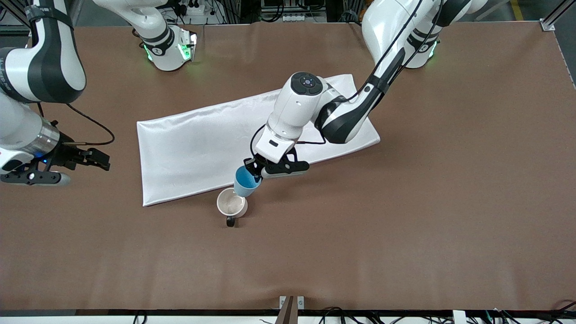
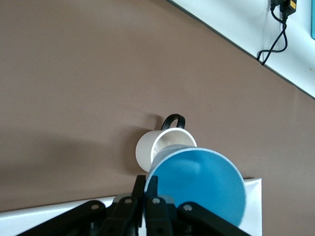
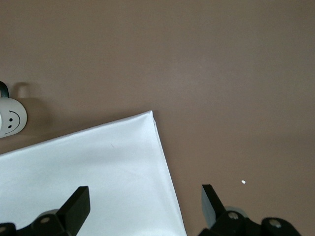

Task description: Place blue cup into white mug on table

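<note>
Gripping the blue cup (image 1: 246,181) by its rim, the left hand (image 1: 252,172) is hanging at the centre of the front view, just over the white mug (image 1: 231,202). The fingers (image 2: 147,196) are clamping the cup's wall in the left wrist view, and the cup is tilting, its open mouth turned toward the wrist camera. The mug is standing upright on the brown desk (image 1: 405,216), just below centre in the front view, nearer to the front camera than the white cloth (image 1: 193,144) and close beside that cloth's edge. Its black handle (image 1: 230,221) is pointing toward the front camera. The cup's lower end is overlapping the mug's rim in the front view; whether the two are touching cannot be told.

The right arm is waiting at the left edge of the front view, its hand (image 1: 96,158) hovering over bare desk with the jaws standing wide apart and holding nothing. In the right wrist view, its fingers (image 3: 78,204) are framing a corner of the cloth (image 3: 98,167).
</note>
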You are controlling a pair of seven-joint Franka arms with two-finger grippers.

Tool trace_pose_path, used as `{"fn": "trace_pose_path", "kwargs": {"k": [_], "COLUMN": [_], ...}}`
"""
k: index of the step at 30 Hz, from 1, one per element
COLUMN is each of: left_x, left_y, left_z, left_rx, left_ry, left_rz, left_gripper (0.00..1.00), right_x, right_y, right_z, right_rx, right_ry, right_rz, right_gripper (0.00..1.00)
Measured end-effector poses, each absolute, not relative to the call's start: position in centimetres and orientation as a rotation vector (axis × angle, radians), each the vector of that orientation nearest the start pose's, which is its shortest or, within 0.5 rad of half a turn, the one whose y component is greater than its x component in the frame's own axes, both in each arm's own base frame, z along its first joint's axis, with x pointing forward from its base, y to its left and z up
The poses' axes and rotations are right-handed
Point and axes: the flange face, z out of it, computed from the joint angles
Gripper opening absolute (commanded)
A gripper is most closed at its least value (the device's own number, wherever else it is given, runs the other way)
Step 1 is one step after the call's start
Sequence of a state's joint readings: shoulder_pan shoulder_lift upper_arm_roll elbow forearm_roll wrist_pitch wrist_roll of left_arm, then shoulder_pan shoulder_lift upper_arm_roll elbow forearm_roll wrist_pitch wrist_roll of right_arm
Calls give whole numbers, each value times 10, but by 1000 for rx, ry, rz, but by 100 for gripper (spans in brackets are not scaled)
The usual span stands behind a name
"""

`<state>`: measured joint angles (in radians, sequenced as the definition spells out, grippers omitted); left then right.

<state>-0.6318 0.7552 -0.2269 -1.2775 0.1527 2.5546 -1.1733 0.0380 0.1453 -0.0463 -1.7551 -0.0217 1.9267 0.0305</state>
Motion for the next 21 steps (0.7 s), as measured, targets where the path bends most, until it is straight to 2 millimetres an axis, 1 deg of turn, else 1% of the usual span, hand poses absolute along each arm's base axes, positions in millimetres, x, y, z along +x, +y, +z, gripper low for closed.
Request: {"fn": "trace_pose_path", "kwargs": {"k": [9, 15, 18, 21], "left_x": [552, 554, 554, 554], "left_y": [-561, -563, -565, -568], "left_z": [368, 365, 360, 354], "left_rx": [-3532, -3549, -3560, -3571], "left_ry": [-559, -565, -567, -564], "left_rz": [-493, -515, -527, -538], "left_gripper": [0, 0, 0, 0], "right_x": [605, 606, 610, 619], "right_y": [-7, -3, 10, 32], "right_z": [483, 482, 479, 467], "right_rx": [-3168, -3167, -3166, -3163], "right_ry": [54, 45, 19, 28], "right_rz": [-38, -44, -70, -107], "right_gripper": [100, 100, 100, 100]}}
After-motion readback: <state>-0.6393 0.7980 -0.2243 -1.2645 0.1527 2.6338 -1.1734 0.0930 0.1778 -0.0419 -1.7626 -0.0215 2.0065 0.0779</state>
